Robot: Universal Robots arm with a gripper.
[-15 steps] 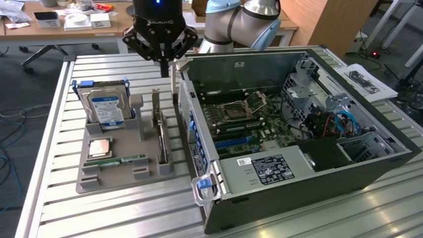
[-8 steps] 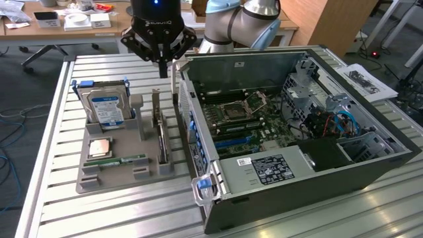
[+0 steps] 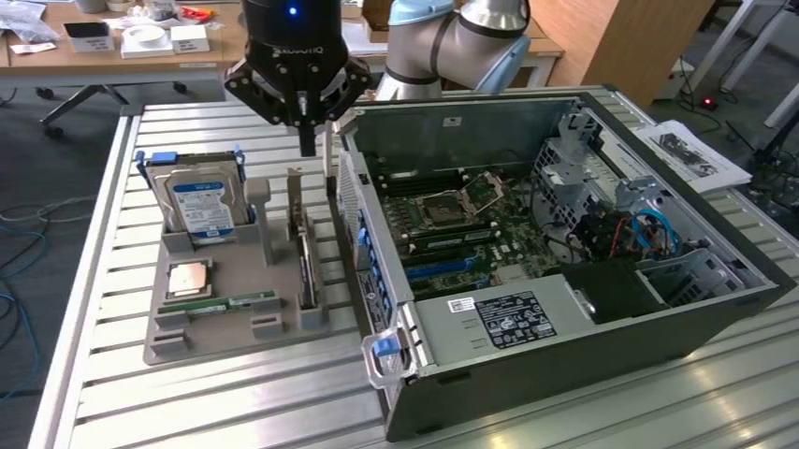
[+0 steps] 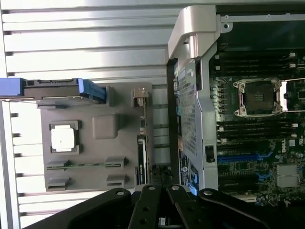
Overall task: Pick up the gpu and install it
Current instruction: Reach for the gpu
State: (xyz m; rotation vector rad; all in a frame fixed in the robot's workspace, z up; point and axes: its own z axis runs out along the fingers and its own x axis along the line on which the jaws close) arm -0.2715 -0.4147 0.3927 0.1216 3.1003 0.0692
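The gpu [image 3: 303, 251] stands on edge in a slot of the grey holder tray [image 3: 212, 337], its metal bracket at the far end. In the wrist view the gpu [image 4: 142, 143] is a thin dark strip beside the case wall. My gripper [image 3: 306, 145] hangs just above the bracket end of the card, fingers shut together and holding nothing. The gripper's black linkage [image 4: 159, 200] shows in the wrist view. The open computer case [image 3: 699, 313] lies to the exterior view's right, its motherboard [image 3: 469, 234] exposed.
On the tray there are also a blue-labelled hard drive [image 3: 200, 206], a square processor [image 3: 187, 278] and a green memory stick [image 3: 231, 304]. The case wall [image 3: 355, 234] stands close beside the card. Everything rests on a slatted metal table [image 3: 187, 402].
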